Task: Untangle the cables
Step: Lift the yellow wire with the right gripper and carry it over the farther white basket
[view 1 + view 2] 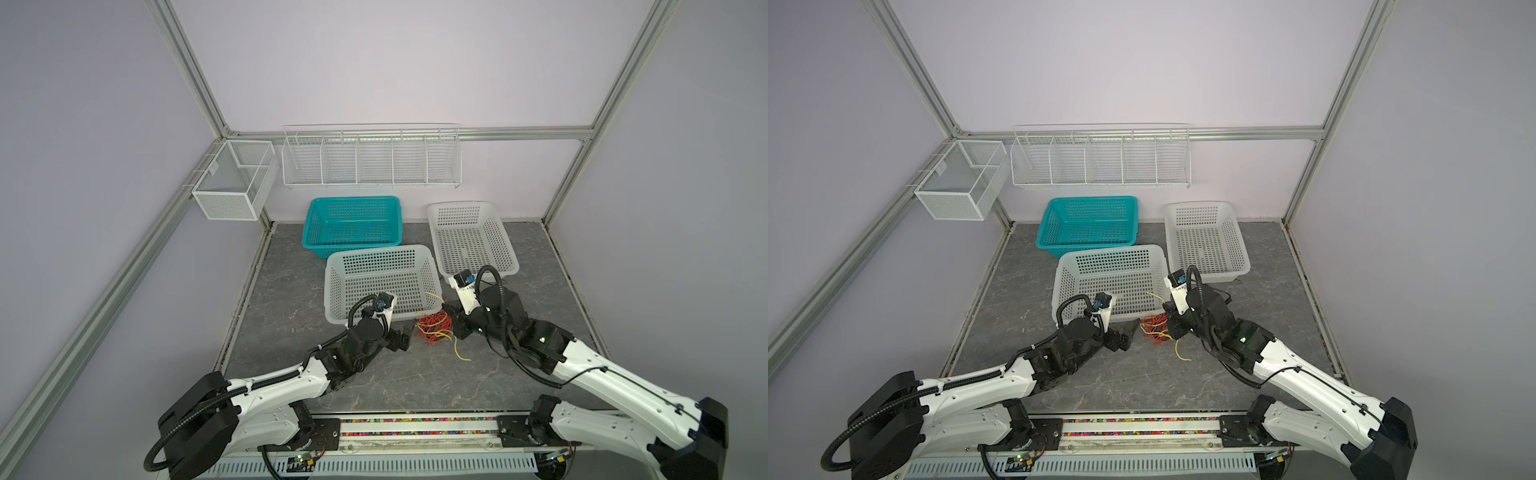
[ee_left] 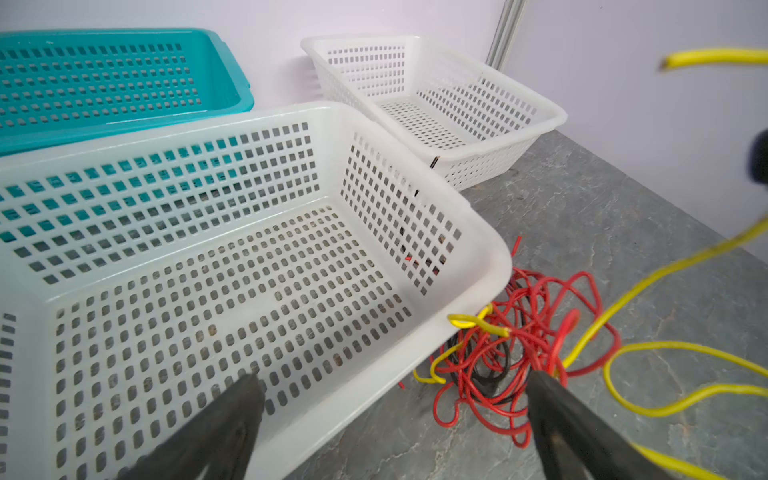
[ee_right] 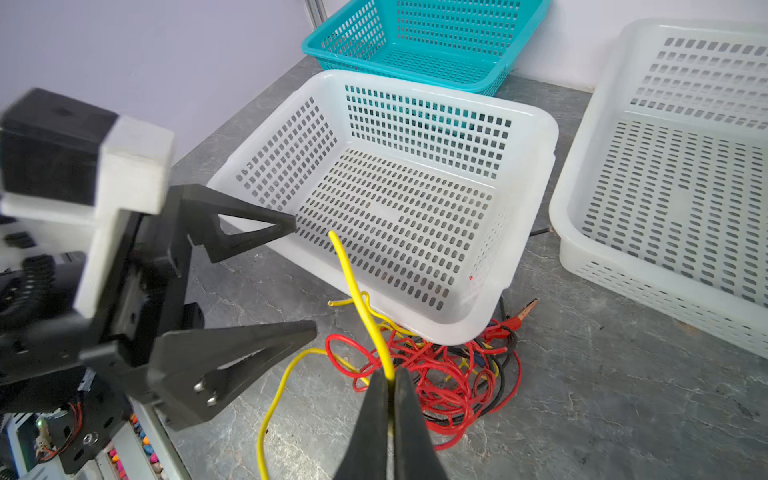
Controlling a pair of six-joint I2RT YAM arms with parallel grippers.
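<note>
The left gripper (image 2: 395, 380) has its jaws spread wide and holds nothing. Ahead of them sits one white basket (image 1: 332, 291), and past that one teal basket (image 1: 316, 216). Between the two grippers, touching the white basket's corner, lies a single tangle of cables (image 1: 434, 330): many thin red loops, a few black, and one yellow cable (image 3: 357, 291). The right gripper (image 3: 390, 376) has its jaws pinched on that yellow cable just above the tangle. Beyond it sits a second white basket (image 1: 503, 241). Two wire racks (image 1: 370, 158) hang on the lilac wall (image 1: 415, 62). The table (image 1: 291, 316) is grey and marbled. All three baskets are perforated plastic with rounded corners.
</note>
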